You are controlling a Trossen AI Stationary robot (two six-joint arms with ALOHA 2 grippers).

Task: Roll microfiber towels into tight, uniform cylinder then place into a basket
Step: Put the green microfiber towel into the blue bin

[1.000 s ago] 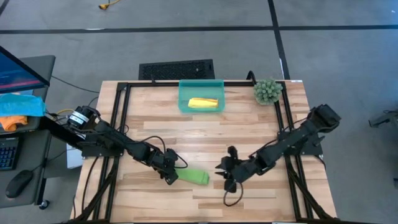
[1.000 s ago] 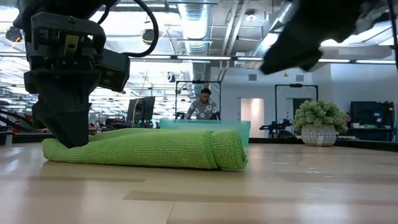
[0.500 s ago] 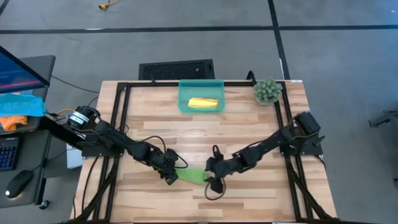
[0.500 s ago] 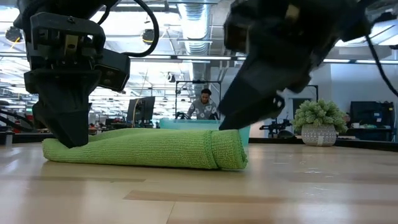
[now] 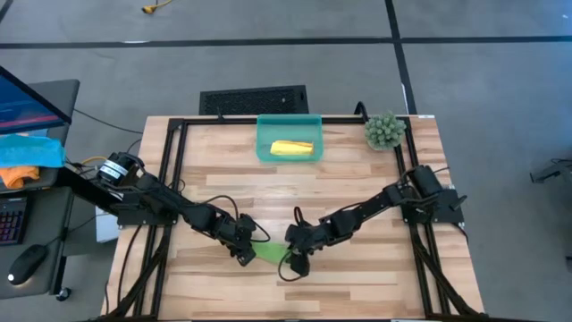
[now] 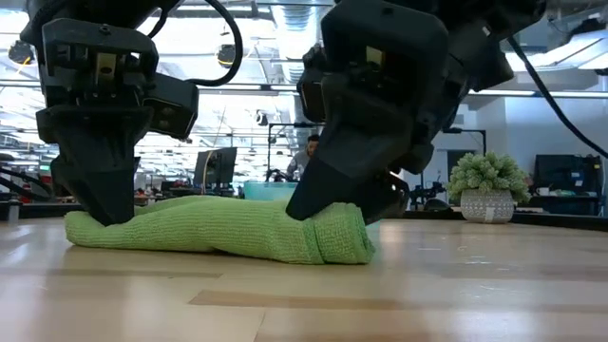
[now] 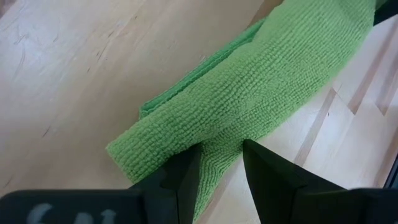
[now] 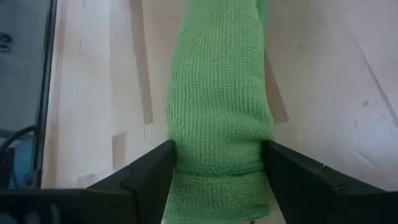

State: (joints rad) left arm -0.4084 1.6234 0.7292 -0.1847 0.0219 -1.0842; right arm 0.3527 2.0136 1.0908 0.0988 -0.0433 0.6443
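The lime green towel (image 5: 271,253) lies rolled on the table, near its front edge. My left gripper (image 5: 244,254) is shut on the roll's left end. My right gripper (image 5: 288,262) stands open over the right end, one finger on each side of it. In the low view the roll (image 6: 209,230) lies flat on the wood and dips under the right gripper (image 6: 328,204). The yellow towel (image 5: 291,148) lies rolled inside the teal basket (image 5: 264,136) at the table's far edge. My left gripper pinches the roll's left end (image 7: 219,140) between its two fingers, slanting down from the table's left. That end rests on the table. My right gripper straddles the roll near its right end (image 8: 217,134), slanting down from the right. Its fingers (image 8: 155,169) lie against the roll's two long sides, and the roll stays on the table.
A small potted plant (image 5: 384,131) stands at the far right corner. A black vented panel (image 5: 254,99) lies on the floor behind the table. Left of the table, a blue cloth (image 5: 27,150) lies on a desk. Bare wood (image 5: 357,179) stretches between roll and basket.
My right gripper has come down and toward the table's left edge, from clear of the roll onto its right end, rolling its wrist on the way. The roll's right part now dips under it. The left end and my left gripper have stayed put.
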